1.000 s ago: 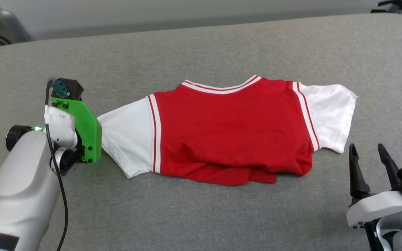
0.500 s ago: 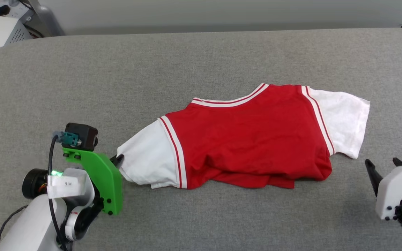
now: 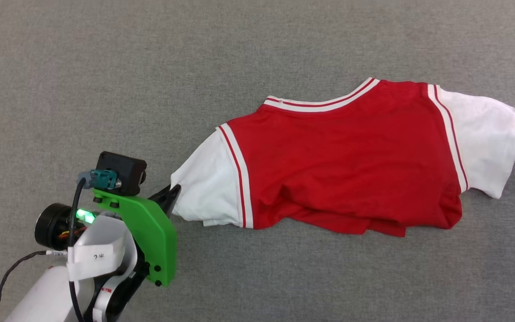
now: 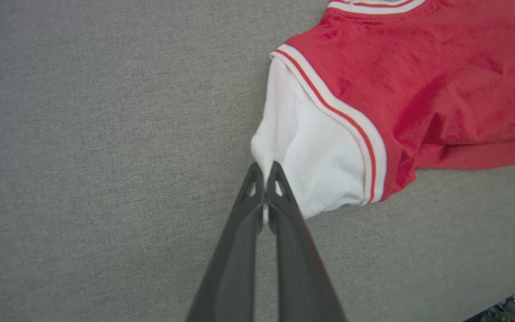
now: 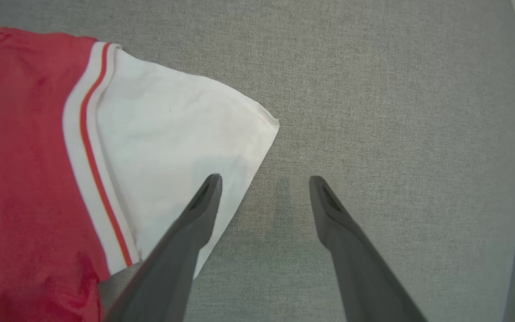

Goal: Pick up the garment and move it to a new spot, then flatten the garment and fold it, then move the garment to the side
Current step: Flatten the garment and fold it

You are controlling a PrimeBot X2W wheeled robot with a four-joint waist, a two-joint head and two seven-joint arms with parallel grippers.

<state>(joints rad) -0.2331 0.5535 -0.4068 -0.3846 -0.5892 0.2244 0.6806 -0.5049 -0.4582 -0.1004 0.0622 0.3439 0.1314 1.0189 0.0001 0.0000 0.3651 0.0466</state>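
The grey padded surface (image 3: 105, 67) is the biggest thing before you and the one thing bearing a load: the garment (image 3: 347, 156) lies across it, plain red side up. The striped collar trim (image 3: 324, 102) is on its far edge, and its near edge is bunched where a lower layer peeks out. Treat the garment as light, limp cloth. It will not hold a shape; it will sag from any single point and drag into wrinkles, so it probably wants a hold at both ends and gentle tension between them. The white left sleeve (image 4: 311, 170) at one end is puckered towards the pinch, while the right sleeve (image 5: 172, 134) at the other end lies flat, which makes its outer hem the likely second place to take hold. At the garment's left end, your left gripper (image 4: 264, 172) has its fingers pressed together on the very edge of that sleeve. It is a thin bite, and a sharp tug could slip it. At the garment's right end, your right gripper (image 5: 265, 177) stands spread wide, one finger over the sleeve's corner and the other over bare surface, holding nothing.
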